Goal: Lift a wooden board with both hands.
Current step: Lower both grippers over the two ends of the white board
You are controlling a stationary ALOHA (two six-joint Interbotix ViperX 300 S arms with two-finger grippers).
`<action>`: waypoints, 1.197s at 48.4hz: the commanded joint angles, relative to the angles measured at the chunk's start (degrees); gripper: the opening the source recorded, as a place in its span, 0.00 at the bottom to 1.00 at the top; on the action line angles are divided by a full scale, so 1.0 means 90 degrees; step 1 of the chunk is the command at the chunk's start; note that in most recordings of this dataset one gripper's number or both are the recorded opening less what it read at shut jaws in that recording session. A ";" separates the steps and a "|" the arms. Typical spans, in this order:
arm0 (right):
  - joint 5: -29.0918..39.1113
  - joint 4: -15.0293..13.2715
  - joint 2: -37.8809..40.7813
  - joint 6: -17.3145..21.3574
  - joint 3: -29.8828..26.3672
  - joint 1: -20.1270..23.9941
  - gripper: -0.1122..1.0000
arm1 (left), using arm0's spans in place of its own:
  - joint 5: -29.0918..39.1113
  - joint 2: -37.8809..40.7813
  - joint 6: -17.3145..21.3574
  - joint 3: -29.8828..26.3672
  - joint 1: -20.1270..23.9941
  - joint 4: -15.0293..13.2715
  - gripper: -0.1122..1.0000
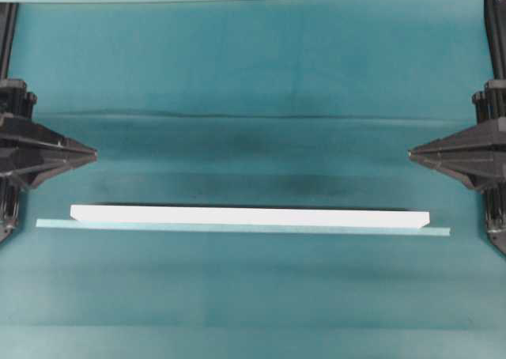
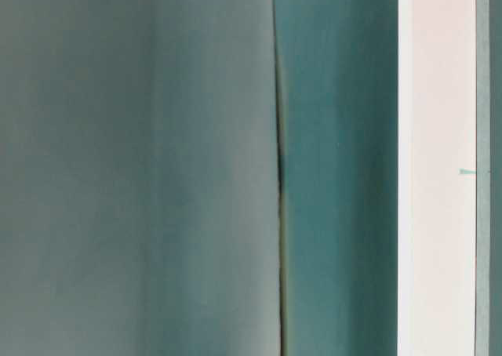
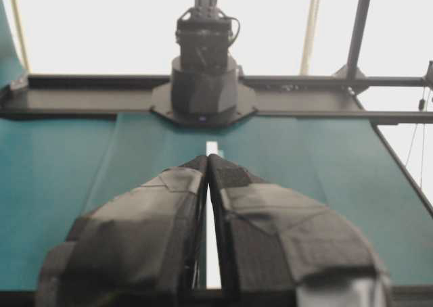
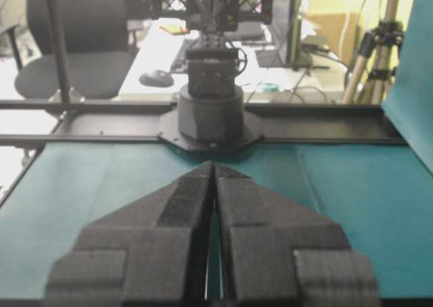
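My left gripper (image 1: 93,155) sits at 9 o'clock of the teal cloth (image 1: 253,66) in the overhead view, its fingers clenched to a point with nothing between them; my right gripper (image 1: 411,152) mirrors it at 3 o'clock, fingers likewise pressed together and empty; the 2 tips face each other across the middle. The wooden board (image 1: 249,215) lies flat toward 6 o'clock, running from 9 to 3, well apart from both grippers; a thin pale teal strip (image 1: 237,228) lies along its 6 o'clock edge, touching or just beside it.
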 commanded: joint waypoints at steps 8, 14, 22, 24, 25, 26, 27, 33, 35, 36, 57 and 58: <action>0.0596 0.0850 0.0430 0.0293 -0.0488 -0.0215 0.11 | 0.0527 0.0947 -0.0596 -0.0801 0.0049 0.0098 0.13; 0.1230 0.0859 0.0596 0.0430 -0.0684 -0.0234 0.10 | 0.0771 0.1104 -0.0605 -0.1084 0.0049 0.0098 0.09; 0.1904 0.0859 0.0801 0.0713 -0.1016 -0.0244 0.10 | 0.1660 0.1230 -0.0566 -0.1523 0.0068 0.0107 0.09; 0.2109 0.0869 0.0879 0.0801 -0.1123 -0.0244 0.10 | 0.1953 0.1260 -0.0566 -0.1621 0.0088 0.0107 0.09; 0.2305 0.0869 0.0938 0.0869 -0.1201 -0.0254 0.10 | 0.2119 0.1279 -0.0566 -0.1680 0.0107 0.0107 0.09; 0.2451 0.0869 0.0986 0.0908 -0.1250 -0.0264 0.10 | 0.2266 0.1289 -0.0566 -0.1729 0.0127 0.0107 0.09; 0.2588 0.0869 0.1045 0.0947 -0.1299 -0.0273 0.10 | 0.2412 0.1309 -0.0566 -0.1777 0.0137 0.0117 0.09; 0.3447 0.0869 0.1406 0.1055 -0.1631 -0.0273 0.10 | 0.3184 0.1475 -0.0537 -0.2070 0.0166 0.0127 0.09; 0.3672 0.0859 0.1543 0.1064 -0.1748 -0.0273 0.10 | 0.3457 0.1543 -0.0527 -0.2168 0.0166 0.0127 0.09; 0.3779 0.0859 0.1621 0.1064 -0.1807 -0.0273 0.10 | 0.3555 0.1572 -0.0518 -0.2207 0.0166 0.0127 0.09; 0.5449 0.0801 0.3096 0.1045 -0.2959 -0.0273 0.10 | 0.5645 0.2139 -0.0488 -0.2617 0.0098 0.0127 0.09; 0.5566 0.0762 0.3174 0.1045 -0.2998 -0.0273 0.10 | 0.5693 0.2158 -0.0488 -0.2627 0.0107 0.0127 0.09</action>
